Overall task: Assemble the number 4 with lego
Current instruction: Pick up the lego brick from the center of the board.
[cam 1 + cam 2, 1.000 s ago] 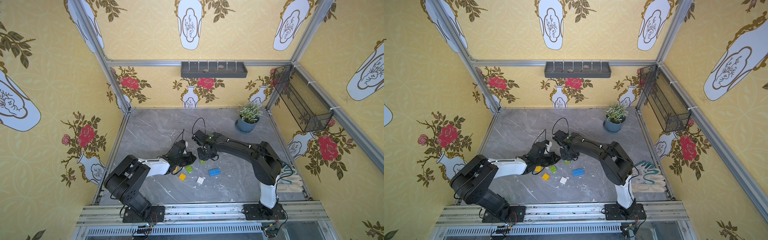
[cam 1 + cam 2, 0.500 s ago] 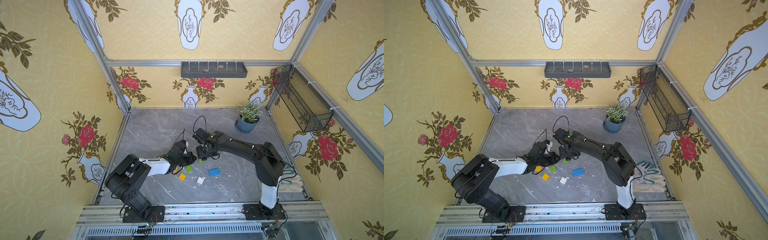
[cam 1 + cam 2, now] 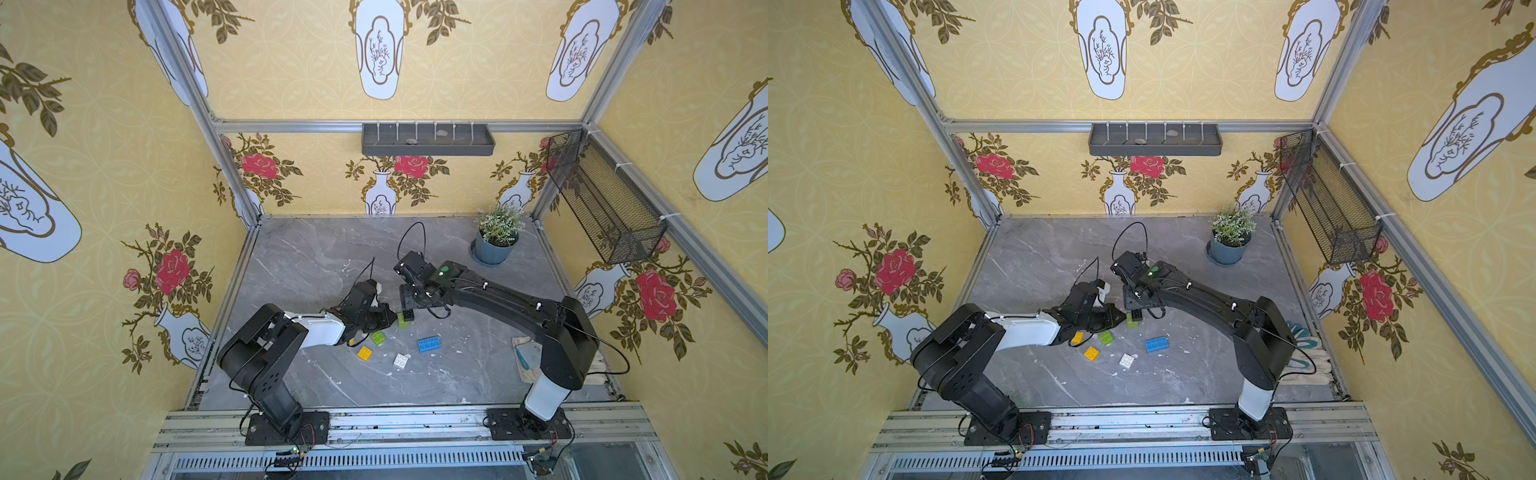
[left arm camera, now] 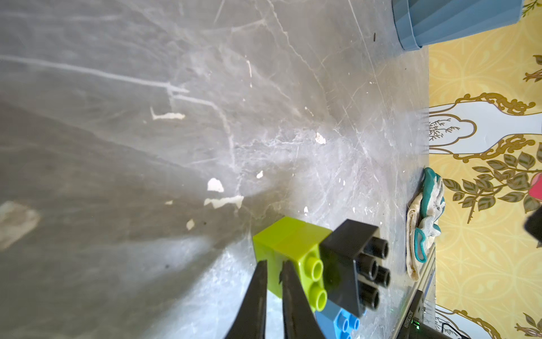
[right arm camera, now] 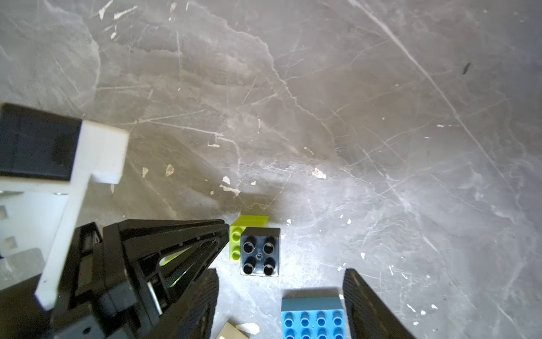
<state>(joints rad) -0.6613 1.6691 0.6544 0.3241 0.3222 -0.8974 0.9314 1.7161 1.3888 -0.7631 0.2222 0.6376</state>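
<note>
Black over lime green: the black brick point(image 5: 260, 252) sits on half of a lime green brick point(image 5: 236, 243), just below the centre of both top views on the desk point(image 3: 316, 266). That pair is all there is of the number 4 point(image 3: 404, 319). My right end effector point(image 5: 281, 273) hangs above it, jaws wide and empty. My left end effector point(image 4: 274, 264) is pinched narrow, tips at the green side. I judge this joint made. Next, the blue brick point(image 3: 429, 344), lower right of the pair, needs gripping and lining up stud for stud.
</note>
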